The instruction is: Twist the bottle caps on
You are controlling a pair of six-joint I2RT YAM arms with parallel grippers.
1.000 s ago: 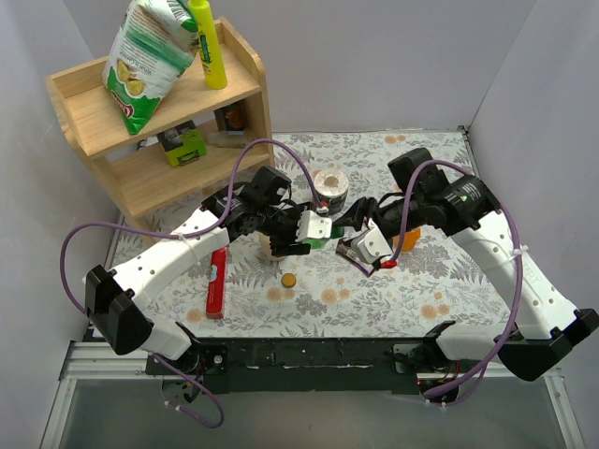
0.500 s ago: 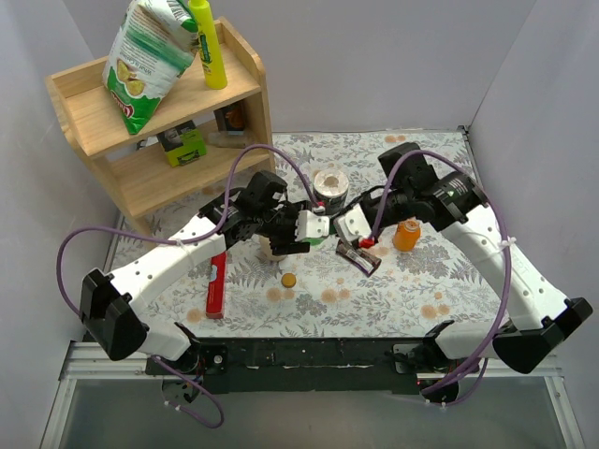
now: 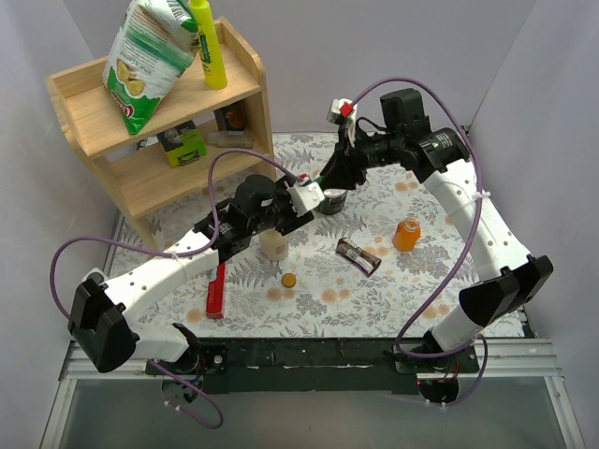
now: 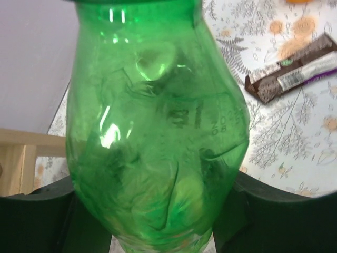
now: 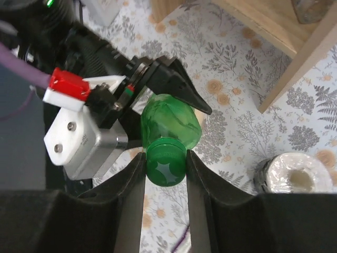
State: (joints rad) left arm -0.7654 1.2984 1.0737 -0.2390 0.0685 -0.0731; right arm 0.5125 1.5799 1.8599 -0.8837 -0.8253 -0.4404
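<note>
My left gripper [image 4: 158, 224] is shut on the body of the translucent green bottle [image 4: 158, 132] and holds it above the table. My right gripper [image 5: 165, 164] is shut on the dark green cap [image 5: 166, 163], which sits on the neck of the green bottle [image 5: 171, 124]. In the top view the two grippers meet at mid-table, left [image 3: 314, 198] and right [image 3: 339, 171], and the bottle is mostly hidden between them. The orange bottle [image 3: 405, 234] stands to the right. The orange-brown cap [image 3: 289, 280] lies loose on the table near the front.
A cream bottle [image 3: 273, 245] stands under my left arm. A brown snack bar [image 3: 359, 255] lies between the cap and the orange bottle. A tape roll [image 5: 295, 176] sits behind the grippers. A wooden shelf [image 3: 159, 122] stands back left; a red tool [image 3: 216, 290] lies front left.
Both arms have lifted and moved toward the back of the table with the green bottle between them. The right arm has swung up and round so that it comes in from behind.
</note>
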